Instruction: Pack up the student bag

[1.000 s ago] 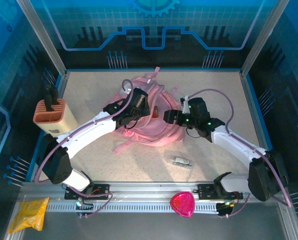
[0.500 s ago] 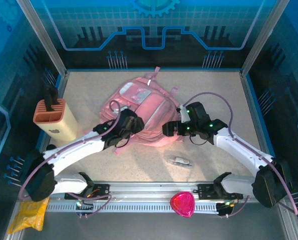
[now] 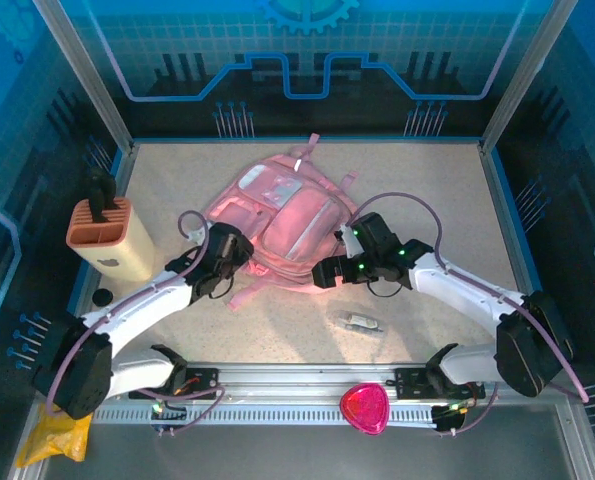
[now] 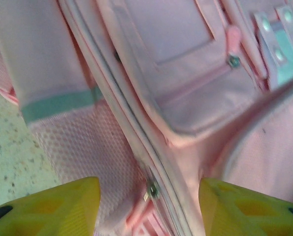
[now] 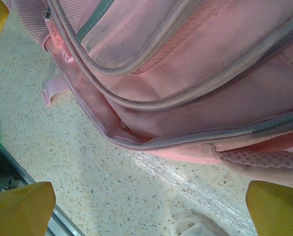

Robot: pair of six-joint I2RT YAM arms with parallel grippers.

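Observation:
The student bag (image 3: 289, 212), a large pink backpack, lies flat in the middle of the table with its front pockets facing up. My left gripper (image 3: 241, 250) hovers over the bag's lower left edge. In the left wrist view its yellow fingers (image 4: 48, 206) stand apart over a zipper pull (image 4: 151, 190), and it holds nothing. My right gripper (image 3: 323, 275) is at the bag's lower right corner. It (image 5: 148, 211) stands wide open above bare table, with the bag's bottom seam (image 5: 151, 140) just beyond the fingers.
An orange and beige holder (image 3: 107, 238) stands at the left edge. A small clear packet (image 3: 362, 322) lies near the front, close to my right gripper. A pink heart-shaped item (image 3: 364, 408) sits on the front rail, and a yellow pouch (image 3: 61, 425) lies at the bottom left.
The bag was bunched up between both grippers and now lies spread flat. My left gripper has opened and let go. Both arms have drawn back toward the near edge.

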